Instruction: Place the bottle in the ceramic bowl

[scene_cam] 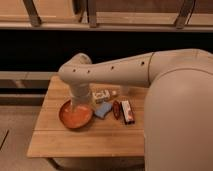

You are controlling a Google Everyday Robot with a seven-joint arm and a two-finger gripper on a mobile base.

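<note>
The orange-red ceramic bowl (75, 117) sits on the left part of the wooden table (75, 142). The small whitish bottle (101, 95) with a printed label lies just right of the bowl's far edge. My arm reaches in from the right and bends down over the bowl. The gripper (80, 106) is at the arm's lower end, over the bowl's far right rim and close beside the bottle. The arm hides most of it.
A blue piece (103, 110), a dark red item (116, 109) and a flat black-red-white package (128, 111) lie right of the bowl. A clear cup (122, 92) stands behind them. A dark railing runs behind the table.
</note>
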